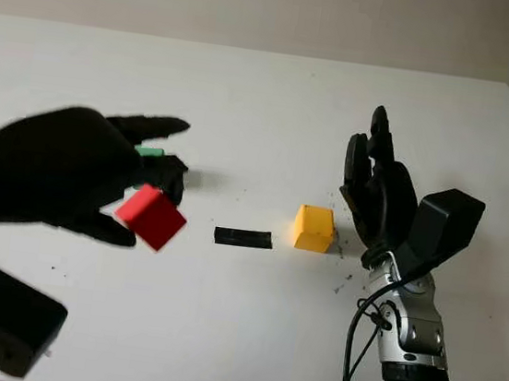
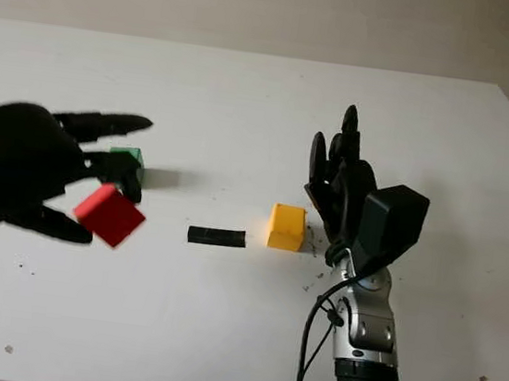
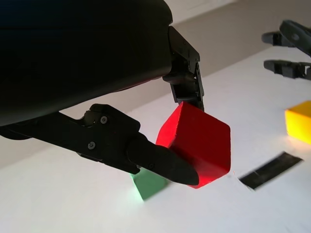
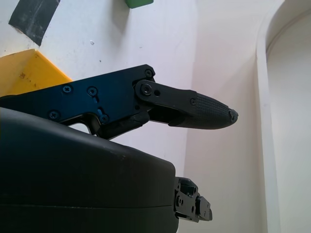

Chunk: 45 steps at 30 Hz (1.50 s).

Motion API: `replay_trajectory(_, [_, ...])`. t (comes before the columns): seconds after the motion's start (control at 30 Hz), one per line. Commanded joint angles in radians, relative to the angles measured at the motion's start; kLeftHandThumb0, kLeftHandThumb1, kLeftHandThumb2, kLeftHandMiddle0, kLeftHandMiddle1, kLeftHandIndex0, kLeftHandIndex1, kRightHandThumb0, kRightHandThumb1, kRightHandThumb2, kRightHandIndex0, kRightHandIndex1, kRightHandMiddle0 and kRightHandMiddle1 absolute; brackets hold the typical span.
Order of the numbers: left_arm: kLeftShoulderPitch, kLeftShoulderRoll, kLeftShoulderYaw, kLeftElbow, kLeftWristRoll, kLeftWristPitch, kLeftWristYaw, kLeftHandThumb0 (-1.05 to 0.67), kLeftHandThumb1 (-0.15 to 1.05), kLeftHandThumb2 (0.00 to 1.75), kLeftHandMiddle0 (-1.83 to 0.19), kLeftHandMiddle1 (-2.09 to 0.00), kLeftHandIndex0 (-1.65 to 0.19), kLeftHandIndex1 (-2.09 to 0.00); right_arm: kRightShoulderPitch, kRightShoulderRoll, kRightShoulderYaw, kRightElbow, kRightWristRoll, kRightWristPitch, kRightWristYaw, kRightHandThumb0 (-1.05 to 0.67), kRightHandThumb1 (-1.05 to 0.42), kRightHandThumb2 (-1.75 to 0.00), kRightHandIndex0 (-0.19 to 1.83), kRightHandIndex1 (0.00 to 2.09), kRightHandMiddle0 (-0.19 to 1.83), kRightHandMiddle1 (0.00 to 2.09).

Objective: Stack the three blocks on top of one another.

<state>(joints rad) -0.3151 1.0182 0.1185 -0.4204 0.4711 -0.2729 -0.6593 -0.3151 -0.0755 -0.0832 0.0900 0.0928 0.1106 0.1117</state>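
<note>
Plainly, the left hand [image 2: 24, 172] grips the red block [image 2: 109, 215] aloft, the green block [image 2: 129, 158] just beyond it on the table [image 2: 247, 97], while the open right hand [image 2: 335, 177] stands beside the yellow block [image 2: 286, 227].

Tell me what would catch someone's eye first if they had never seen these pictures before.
The red block stands out first, held tilted above the white table in the left hand, with the green block on the table just beyond it. Next comes the yellow block sitting near the table's middle, beside a strip of black tape. The right hand is open, upright right next to the yellow block.
</note>
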Motion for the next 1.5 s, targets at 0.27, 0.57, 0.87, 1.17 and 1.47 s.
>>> replay_trajectory(0.27, [-0.428,-0.203,-0.331,0.501,0.044,-0.213,0.019,-0.48,1.04,0.06,-0.18,-0.06,-0.23,-1.49,0.002,0.006,0.003,-0.018,-0.002,-0.003,-0.020,-0.62,-1.05,-0.62,-0.19,0.00,-0.19,0.00])
replay_trajectory(0.57, [-0.566,-0.340,-0.469,0.709,0.119,-0.272,0.018,-0.44,1.00,0.05,-0.28,-0.08,-0.30,-1.51,0.017,0.008,0.009,-0.033,0.003,0.005,-0.014,-0.61,-1.05,-0.62,-0.19,0.00,-0.19,0.00])
replay_trajectory(0.87, [-0.580,-0.399,-0.527,0.761,0.217,-0.306,0.080,-0.44,0.97,0.05,-0.28,-0.06,-0.33,-1.80,0.024,0.015,0.014,-0.052,-0.004,0.014,-0.030,-0.60,-1.05,-0.60,-0.19,0.00,-0.19,0.00])
replay_trajectory(1.17, [-0.558,-0.407,-0.569,0.742,0.270,-0.331,0.083,-0.45,0.95,0.05,-0.27,-0.06,-0.30,-1.83,0.027,0.018,0.017,-0.062,-0.005,0.015,-0.030,-0.59,-1.05,-0.61,-0.19,0.00,-0.19,0.00])
replay_trajectory(1.47, [-0.551,-0.404,-0.586,0.743,0.294,-0.354,0.081,-0.45,0.98,0.06,-0.23,-0.04,-0.27,-1.74,0.027,0.025,0.014,-0.058,-0.006,0.008,-0.031,-0.59,-1.05,-0.60,-0.19,0.00,-0.19,0.00])
